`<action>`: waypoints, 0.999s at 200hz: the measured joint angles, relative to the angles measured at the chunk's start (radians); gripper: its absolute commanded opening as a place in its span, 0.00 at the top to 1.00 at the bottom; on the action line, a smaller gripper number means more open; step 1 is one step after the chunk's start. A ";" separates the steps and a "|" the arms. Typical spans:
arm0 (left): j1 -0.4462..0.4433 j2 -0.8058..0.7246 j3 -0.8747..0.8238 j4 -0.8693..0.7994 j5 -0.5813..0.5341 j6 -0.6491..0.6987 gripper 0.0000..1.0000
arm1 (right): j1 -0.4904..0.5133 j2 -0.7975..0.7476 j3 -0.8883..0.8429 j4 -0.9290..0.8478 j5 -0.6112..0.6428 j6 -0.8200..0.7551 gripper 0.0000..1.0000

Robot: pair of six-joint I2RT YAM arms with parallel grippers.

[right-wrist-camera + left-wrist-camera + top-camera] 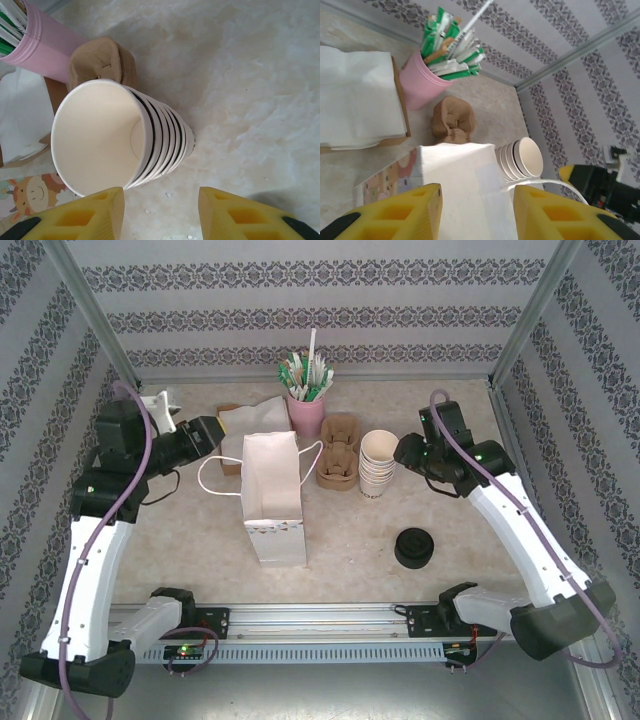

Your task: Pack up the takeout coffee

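Left gripper [208, 433] first: jaws apart, nothing between them, hanging by the bag [272, 495]. From the wrist, the bag's open white mouth sits right ahead of the gap, and its handle loop [545, 184] curves just off the right finger. Beyond the jaws, the napkins [355, 95] lie off to the left, with the pink cup [422, 82] of stirrers and the carrier [452, 120] straight ahead.

Moving right: the cups [100, 145], a nested stack, sit just ahead of the right gripper [161, 215] and left of its gap. Jaws apart here too, empty, clear of the rim.

And the coffee? Well apart from both sets of jaws, nearer the arm bases, sits a black disc [414, 547]. It looks black down its side, so I take it for lids rather than a lidded cup, though I can't be sure from overhead. If so, the coffee is yet to be put together.

Now the risks. The cups nest tightly. A pinch on the top rim could crush the paper or lift several at once, and a sideways nudge could topple the stack into the carrier. On the left, the bag is light and free-standing. A finger snagging that loop or pressing the mouth could tip it or fold it shut.
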 measured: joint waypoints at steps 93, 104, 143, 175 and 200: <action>-0.251 0.110 0.041 -0.024 0.005 0.087 0.55 | 0.002 0.103 0.001 0.060 -0.003 0.019 0.70; -0.258 0.109 0.041 -0.025 0.001 0.098 0.55 | 0.002 0.115 0.003 0.064 -0.003 0.024 0.73; -0.267 0.109 0.041 -0.026 -0.012 0.114 0.55 | 0.002 0.157 0.016 0.068 -0.003 0.033 0.81; -0.283 0.109 0.041 -0.025 -0.015 0.117 0.55 | 0.002 0.165 0.030 0.066 0.004 0.032 0.86; -0.291 0.109 0.041 -0.023 -0.016 0.117 0.55 | 0.002 0.169 0.049 0.054 0.010 0.024 0.91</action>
